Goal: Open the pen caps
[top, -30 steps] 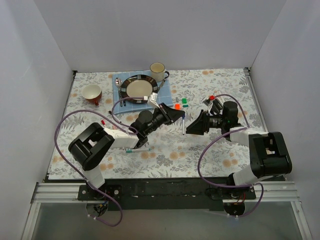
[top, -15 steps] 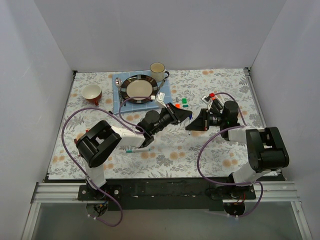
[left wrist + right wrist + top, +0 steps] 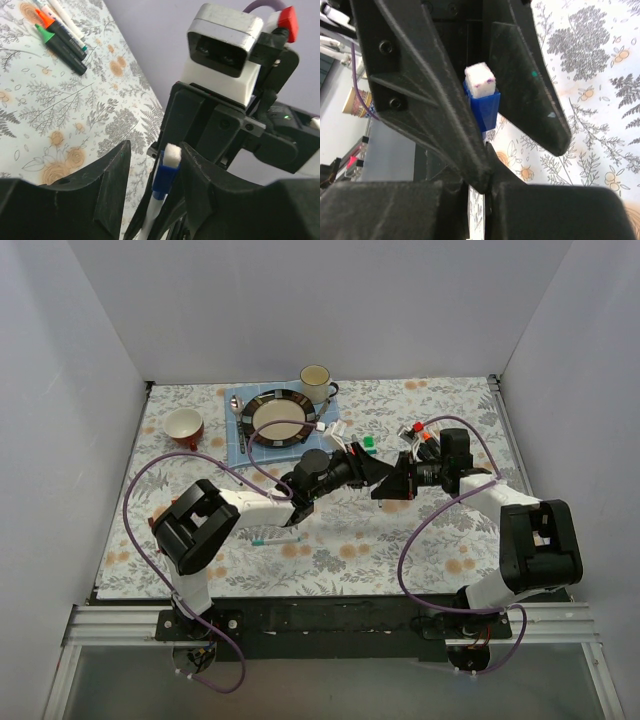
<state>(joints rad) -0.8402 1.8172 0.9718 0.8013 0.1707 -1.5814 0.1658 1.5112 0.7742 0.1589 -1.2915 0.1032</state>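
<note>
A white-barrelled pen with a blue cap topped by a white pad stands upright between the two grippers over the middle of the table. My right gripper is shut on the pen's barrel below the blue cap. My left gripper is open around the cap, which leans on its right finger, with a gap to the left finger. From above, the left gripper and right gripper meet tip to tip. Two black markers with orange and green ends lie by white pens.
A black-rimmed plate on a blue mat, a mug and a red bowl stand at the back left. Loose orange and green caps lie behind the grippers. One pen lies near the left arm.
The left arm has closed in on the right gripper over the table's middle. The right gripper has shut on the pen that the left one held, and the left jaws have come apart.
</note>
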